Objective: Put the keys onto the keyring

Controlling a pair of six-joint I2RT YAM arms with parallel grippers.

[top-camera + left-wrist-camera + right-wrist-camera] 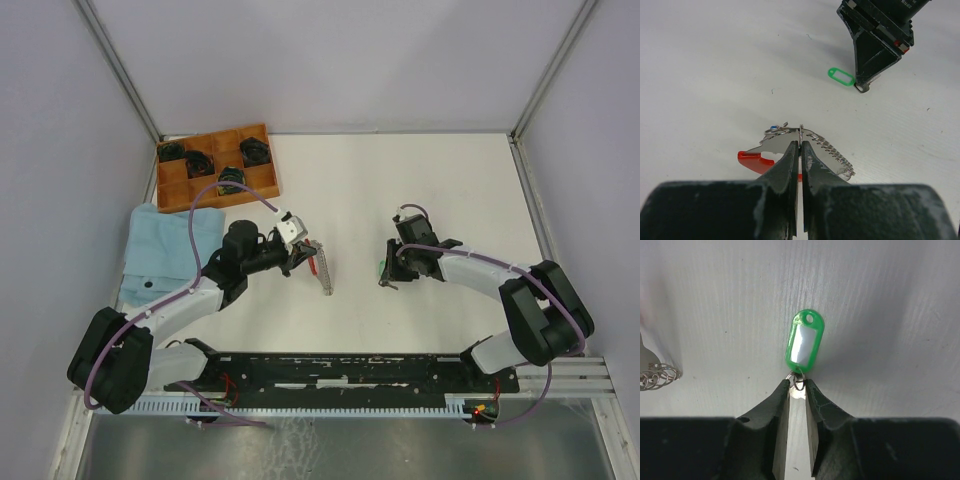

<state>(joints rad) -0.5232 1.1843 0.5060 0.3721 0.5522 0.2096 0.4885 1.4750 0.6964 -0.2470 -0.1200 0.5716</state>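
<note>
Left pincer (801, 145), nearest the lens: fingers pressed together, clamped on the thin wire of the keyring (782, 132). Red strap (751, 157) trails off at 9 o'clock, chain (837, 157) at 4 o'clock. A blue fleck sits on the ring; too small to name.

Right pincer (797, 386): tips narrowly apart, straddling the small loop at the foot of the green-headed key (805, 342). Cannot tell if they bite yet. Key lies flat on the bench (890, 315), head pointing to 12 o'clock.

Risks, as I judge them:
- Loop is tiny; tips may pinch beside it and skid the key across the bench.
- Ring held edge-on by a sliver; a nudge while threading could twist it free.

Views: left wrist shows the right pincer at 1 o'clock, well apart from the ring. Right wrist shows only chain links at 9 o'clock. Only the top view shows the tray (172, 200) at 11 o'clock and the blue cloth (160, 250).
</note>
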